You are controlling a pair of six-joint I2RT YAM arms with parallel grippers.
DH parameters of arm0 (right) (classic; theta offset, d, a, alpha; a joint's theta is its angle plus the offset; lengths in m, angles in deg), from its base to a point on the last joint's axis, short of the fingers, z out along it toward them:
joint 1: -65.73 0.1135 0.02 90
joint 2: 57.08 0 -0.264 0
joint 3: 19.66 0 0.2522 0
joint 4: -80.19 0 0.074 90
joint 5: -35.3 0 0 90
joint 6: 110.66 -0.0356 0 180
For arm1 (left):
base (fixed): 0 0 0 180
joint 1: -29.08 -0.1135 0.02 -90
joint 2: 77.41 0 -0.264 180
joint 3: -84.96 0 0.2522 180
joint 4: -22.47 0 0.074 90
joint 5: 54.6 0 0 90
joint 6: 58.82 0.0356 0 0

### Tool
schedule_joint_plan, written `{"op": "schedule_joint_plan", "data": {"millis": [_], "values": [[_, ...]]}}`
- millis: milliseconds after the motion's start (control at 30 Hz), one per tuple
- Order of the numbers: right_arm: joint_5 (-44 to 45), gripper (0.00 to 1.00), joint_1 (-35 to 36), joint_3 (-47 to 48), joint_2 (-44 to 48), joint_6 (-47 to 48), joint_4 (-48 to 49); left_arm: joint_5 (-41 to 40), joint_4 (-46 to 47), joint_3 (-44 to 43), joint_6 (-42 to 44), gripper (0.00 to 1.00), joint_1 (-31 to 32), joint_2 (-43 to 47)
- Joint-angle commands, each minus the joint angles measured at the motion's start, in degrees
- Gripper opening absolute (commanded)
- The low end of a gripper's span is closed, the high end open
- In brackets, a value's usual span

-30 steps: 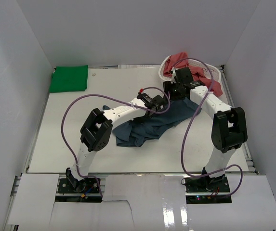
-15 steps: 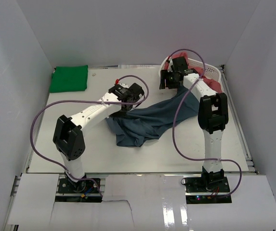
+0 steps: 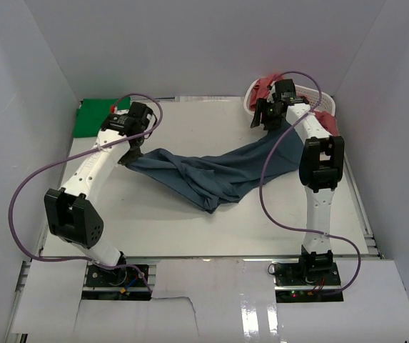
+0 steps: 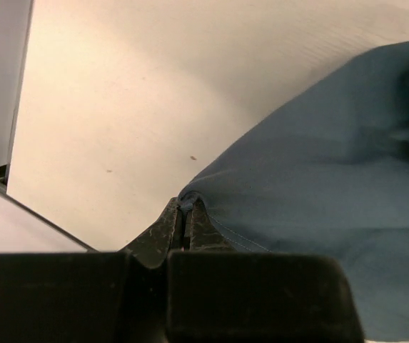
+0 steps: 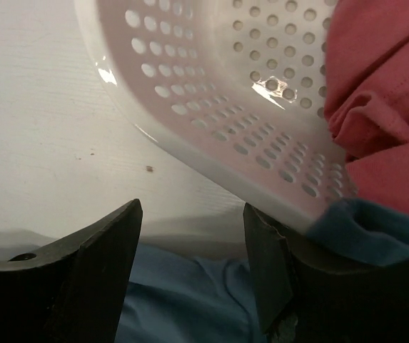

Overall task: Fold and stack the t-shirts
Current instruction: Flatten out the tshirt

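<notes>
Left hand (image 4: 183, 214) pinches the slate blue shirt (image 3: 211, 175) (at its edge).

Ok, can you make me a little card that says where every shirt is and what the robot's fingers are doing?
blue shirt: stretched across the table, bunched in the middle
green shirt: far left corner, partly behind the left arm
red shirts: in the white basket, far right
left fingers: pinched shut on the blue shirt's edge
right fingers: apart, beside the basket, blue cloth under them; a grip cannot be told
</notes>
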Motion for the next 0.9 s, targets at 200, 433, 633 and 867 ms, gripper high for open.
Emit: {"op": "schedule_joint_plan", "data": {"millis": [200,433,633,867], "values": [[2.44,0.66,-5.92,2.89,-2.18,-0.44,6.4,1.35,3.1,3.71,3.75,0.0,-7.74,7.1],[2.26,0.67,-7.06,3.94,-3.32,-1.41,7.46,1.52,3.18,4.67,3.57,0.0,-8.45,7.54],[-6.33,0.72,-6.54,6.66,-3.15,-0.8,4.57,3.98,3.36,4.5,3.84,0.0,-8.54,6.31],[-7.32,0.72,2.33,-0.6,9.84,5.79,-0.9,6.18,5.82,5.82,4.1,0.0,-8.54,5.87]]}}
